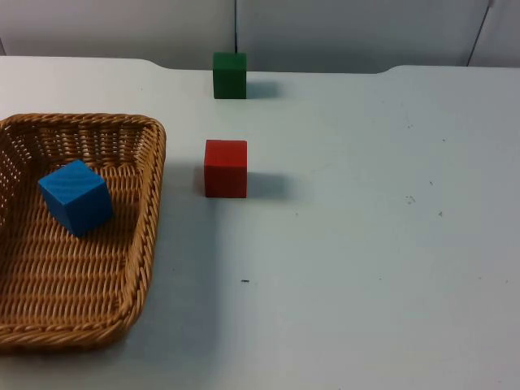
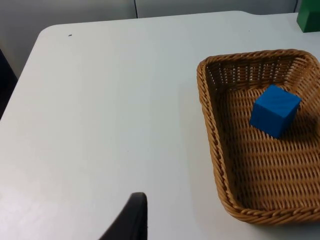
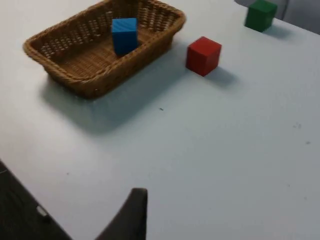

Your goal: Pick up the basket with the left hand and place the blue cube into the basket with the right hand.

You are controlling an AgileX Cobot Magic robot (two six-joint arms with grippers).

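In the top view the wicker basket (image 1: 122, 244) rests on the white table (image 1: 366, 244), and the blue cube (image 1: 75, 197) already lies inside it, toward the far half of the woven floor and tilted a little on its edge; a red cube (image 1: 225, 168) stands just beside the basket's outer rim and a green cube (image 1: 229, 75) stands farther back near the grey partition wall (image 1: 341, 32). In the left wrist view the left gripper (image 2: 131, 220) shows one black fingertip above bare table, well apart from the basket's near rim (image 2: 207, 120), and I cannot tell if its fingers are spread or pressed together; the blue cube (image 2: 274, 110) sits against the inside, away from that rim. In the right wrist view the right gripper (image 3: 131, 215) hangs far from the basket (image 3: 95, 60), also one fingertip visible, so its state I cannot tell either, and it holds nothing that I can see. To my judgement the placing is done and both arms are clear, the left waiting and the right still moving. If the basket must be lifted again, the left gripper should take the long rim nearest to it, away from the cube, and rise level so the cube does not slide.
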